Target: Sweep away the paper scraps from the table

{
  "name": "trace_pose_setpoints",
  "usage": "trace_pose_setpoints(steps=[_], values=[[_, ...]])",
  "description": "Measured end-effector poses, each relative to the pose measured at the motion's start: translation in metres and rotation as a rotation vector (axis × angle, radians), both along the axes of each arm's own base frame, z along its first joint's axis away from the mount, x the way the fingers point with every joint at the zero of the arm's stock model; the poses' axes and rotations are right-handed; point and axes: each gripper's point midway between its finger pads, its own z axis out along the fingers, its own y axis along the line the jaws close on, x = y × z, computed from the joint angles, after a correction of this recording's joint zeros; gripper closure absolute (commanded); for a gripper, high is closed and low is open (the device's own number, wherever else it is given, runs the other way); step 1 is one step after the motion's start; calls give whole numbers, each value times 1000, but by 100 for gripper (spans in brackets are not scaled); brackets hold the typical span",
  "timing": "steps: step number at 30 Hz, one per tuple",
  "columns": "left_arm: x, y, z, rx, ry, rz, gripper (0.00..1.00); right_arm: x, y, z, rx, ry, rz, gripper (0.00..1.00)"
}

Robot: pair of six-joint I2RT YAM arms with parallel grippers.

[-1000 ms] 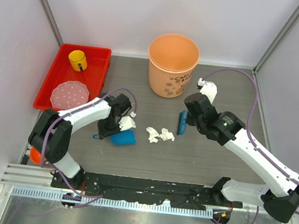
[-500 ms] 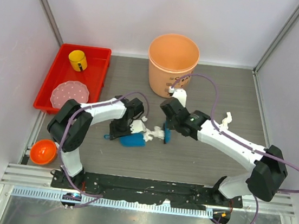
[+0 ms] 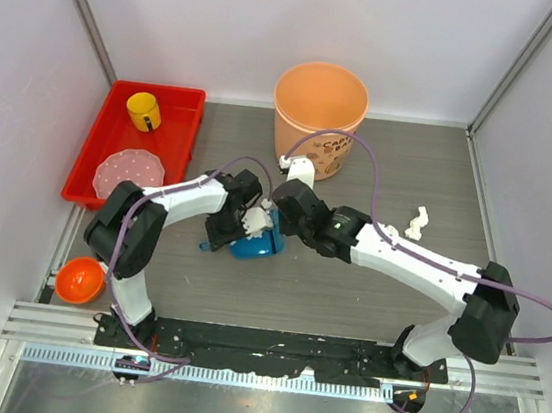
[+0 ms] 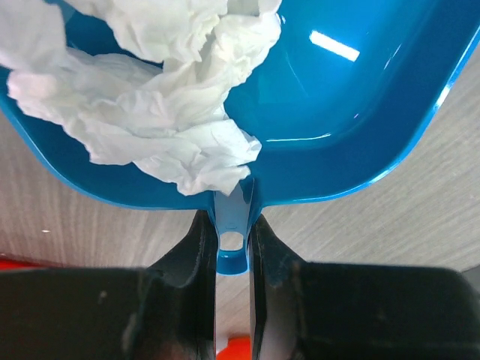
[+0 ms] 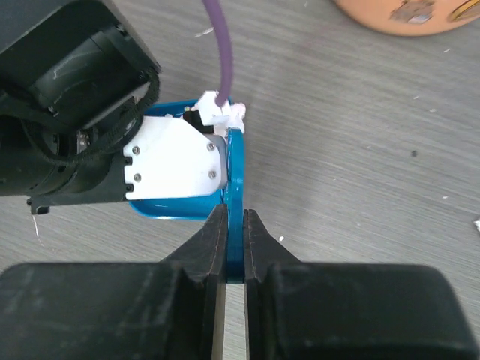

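My left gripper is shut on the handle of the blue dustpan, which rests on the table left of centre. Several crumpled white paper scraps lie inside the pan. My right gripper is shut on a thin blue brush and holds it against the pan's open right side. Two more paper scraps lie close together on the table at the right.
An orange bucket stands at the back centre. A red tray at the back left holds a yellow cup and a pink plate. An orange bowl sits at the near left edge.
My right gripper swept the brush leftward across the table, pushing the loose scraps into the dustpan. The left gripper shifted the pan slightly right to meet it.
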Motion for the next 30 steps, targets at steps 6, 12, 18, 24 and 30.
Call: trace_pose_setpoints(steps=[6, 12, 18, 24, 30], values=[[25, -1, 13, -98, -108, 102, 100, 4, -33, 54, -14, -124, -88, 99], [54, 12, 51, -205, -198, 258, 100, 3, -90, 102, -27, -247, -219, 99], [119, 22, 128, -296, -400, 373, 100, 34, -187, 112, -56, -240, -481, 99], [191, 0, 238, -411, -649, 388, 100, 49, -261, 104, -136, -201, -661, 99], [280, -41, 336, -459, -995, 370, 100, 50, -266, 101, -157, -180, -636, 99]])
